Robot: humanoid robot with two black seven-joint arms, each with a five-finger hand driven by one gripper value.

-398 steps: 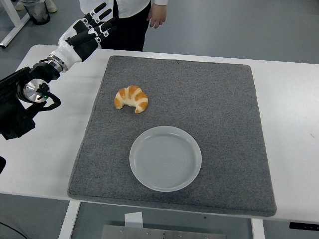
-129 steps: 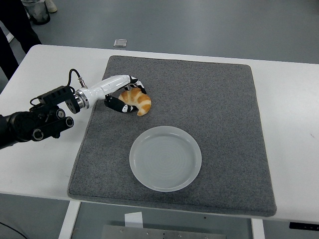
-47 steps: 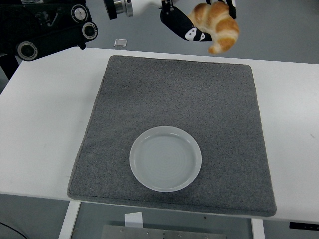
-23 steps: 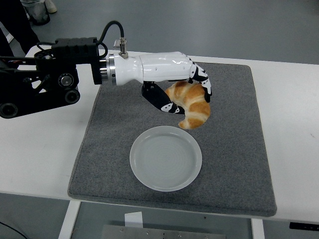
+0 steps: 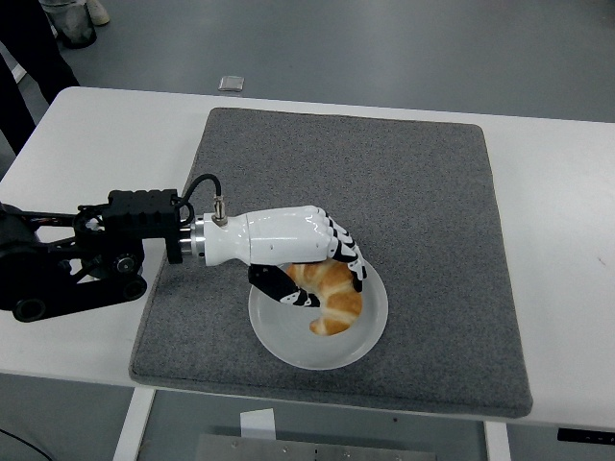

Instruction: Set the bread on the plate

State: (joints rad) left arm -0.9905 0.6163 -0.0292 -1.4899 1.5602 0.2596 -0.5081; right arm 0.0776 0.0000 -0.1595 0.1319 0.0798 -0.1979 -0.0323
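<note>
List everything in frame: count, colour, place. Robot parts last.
croissant: 1, golden brown, over the plate, held in the left hand
plate: 1, pale grey-white, round, on the mat's near half
mat: 1, dark grey, square, covers the middle of the table
table: 1, white, under the mat
small flat object: 1, pale, on the floor beyond the table's far edge; too small to identify
container: 1, dark, on the floor at top left, only partly in frame
person's dark clothing: 1, black, top left edge
left hand: 1, white shell with black fingers, on a black arm from the left, closed around the croissant above the plate
right hand: not in view
</note>
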